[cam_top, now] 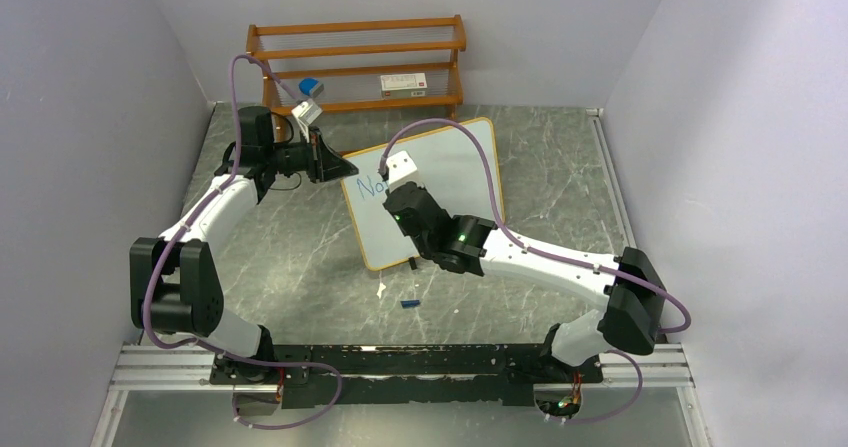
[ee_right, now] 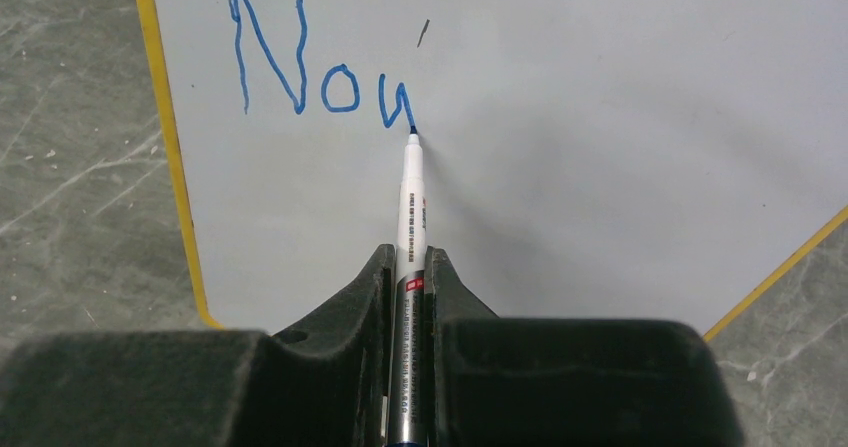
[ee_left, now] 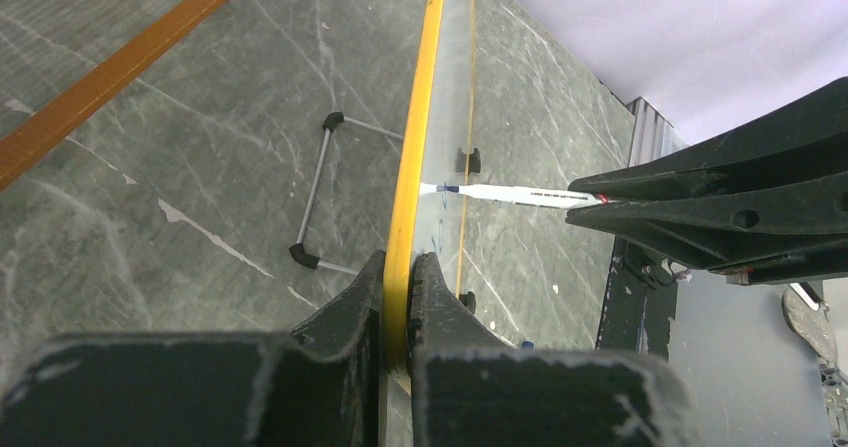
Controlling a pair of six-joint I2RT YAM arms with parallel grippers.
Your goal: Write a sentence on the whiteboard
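The whiteboard stands tilted on the table, with an orange-yellow frame. My left gripper is shut on the frame's edge at the board's upper left corner. My right gripper is shut on a white marker. The marker's blue tip touches the board at the end of the sentence, which reads "Nou" in blue. In the left wrist view the marker reaches the board from my right gripper's dark fingers. Part of the board's lower middle is hidden behind the right arm in the top view.
A brown wooden shelf rack stands at the back with a blue-and-white item and a white box on it. A small blue cap lies on the table in front of the board. The board's wire stand rests behind it.
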